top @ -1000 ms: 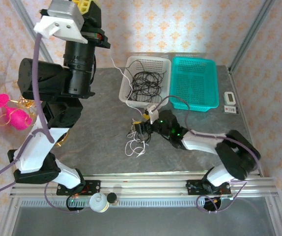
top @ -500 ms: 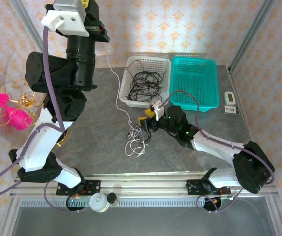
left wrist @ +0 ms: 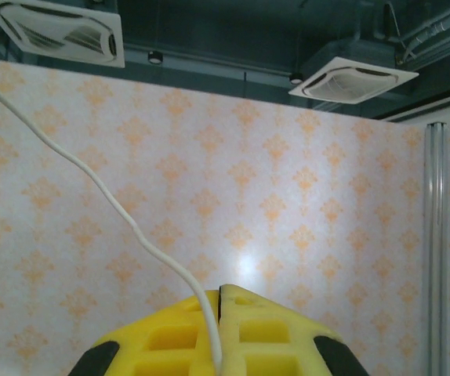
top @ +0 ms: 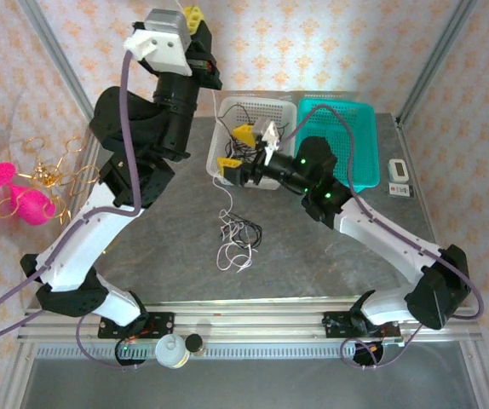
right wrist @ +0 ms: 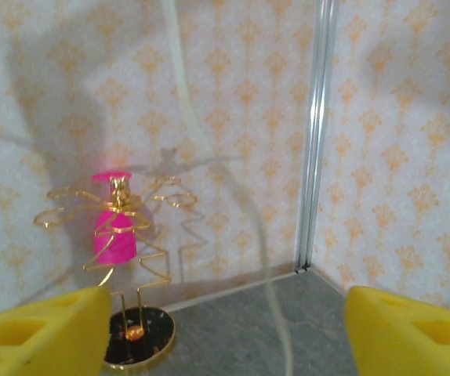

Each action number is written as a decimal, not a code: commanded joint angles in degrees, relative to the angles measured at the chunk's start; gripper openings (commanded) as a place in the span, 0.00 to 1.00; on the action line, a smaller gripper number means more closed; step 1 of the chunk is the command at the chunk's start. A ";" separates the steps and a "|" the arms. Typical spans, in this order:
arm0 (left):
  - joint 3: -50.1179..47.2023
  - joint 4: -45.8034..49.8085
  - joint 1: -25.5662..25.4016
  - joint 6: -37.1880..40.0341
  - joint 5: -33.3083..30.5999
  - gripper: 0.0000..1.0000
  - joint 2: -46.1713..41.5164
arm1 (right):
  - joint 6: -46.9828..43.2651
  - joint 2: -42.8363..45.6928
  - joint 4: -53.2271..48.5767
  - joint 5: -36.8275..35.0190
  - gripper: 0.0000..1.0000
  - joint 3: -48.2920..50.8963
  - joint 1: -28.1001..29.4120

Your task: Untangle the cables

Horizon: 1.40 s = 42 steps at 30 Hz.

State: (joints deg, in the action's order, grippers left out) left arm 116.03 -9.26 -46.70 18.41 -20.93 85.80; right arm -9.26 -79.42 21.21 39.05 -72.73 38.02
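**Left tool** (left wrist: 219,296): raised high above the rear left of the counter (top: 313,264). Its yellow fingers are pressed together, pinching a white cable (left wrist: 135,227) at the tips.

**White cable:** in the left wrist view it leaves the pinched tips and curves up and away to the left. In the top view it hangs down from the raised arm to the tangle.

**Tangle** (top: 238,240): small loose loops, black and white, lying on the counter in front of the white basket and between the two arms.

**Right tool** (top: 234,149): reached forward over the near left corner of the white basket (top: 257,97). Its yellow fingers stand wide apart and grip nothing. In the right wrist view a blurred pale cable crosses the gap between them, touching neither finger.

**Black cables** (top: 249,115): loose coils inside the white basket, partly hidden by the right tool.

**Teal basket** (top: 359,115): just beside the white basket, on its right.

**Ornament** (right wrist: 119,235): gold wire with pink parts, upright on a round dark base at the counter's left edge, against the wall.
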 commanded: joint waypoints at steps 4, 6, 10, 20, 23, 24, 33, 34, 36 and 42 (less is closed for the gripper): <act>-1.14 -1.76 0.71 -3.40 2.05 0.00 -0.69 | 3.75 -5.64 -7.86 1.52 0.57 -5.43 -2.23; -2.22 -2.39 0.69 -3.73 2.63 0.00 -1.49 | 3.74 -6.01 -7.37 2.67 0.52 -5.39 -2.27; -3.34 -2.67 1.04 -4.15 2.91 0.00 -2.47 | 4.21 -8.49 -10.82 4.62 0.31 -8.10 -2.41; -28.08 -6.01 5.65 -18.97 11.86 0.91 -9.53 | 25.12 -5.89 -32.39 -4.48 0.00 -23.38 -13.67; -43.45 -16.47 5.52 -23.13 19.60 0.99 -12.93 | 28.92 -5.06 -37.88 -2.81 0.00 -28.71 -18.09; -47.63 -19.47 5.49 -24.47 21.54 0.99 -13.36 | 29.51 -5.35 -39.42 -1.56 0.00 -30.80 -18.66; -63.67 -33.67 3.81 -30.25 22.24 0.99 -4.67 | 39.08 -6.45 -35.17 8.94 0.00 -36.92 -18.70; -63.56 -33.86 3.86 -30.36 22.07 0.99 -3.54 | 39.25 -6.25 -35.09 9.02 0.00 -37.39 -18.69; -63.26 -34.93 3.81 -30.48 22.25 0.97 -0.94 | 39.57 -6.15 -35.42 9.43 0.00 -38.74 -18.74; -62.64 -35.91 3.81 -31.89 22.51 0.90 5.73 | 39.84 -6.21 -36.68 8.45 0.00 -43.81 -18.71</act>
State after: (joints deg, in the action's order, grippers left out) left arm 52.47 -40.71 -42.76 -11.62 1.10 89.65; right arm 29.23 -86.19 -16.16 46.74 -112.68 19.33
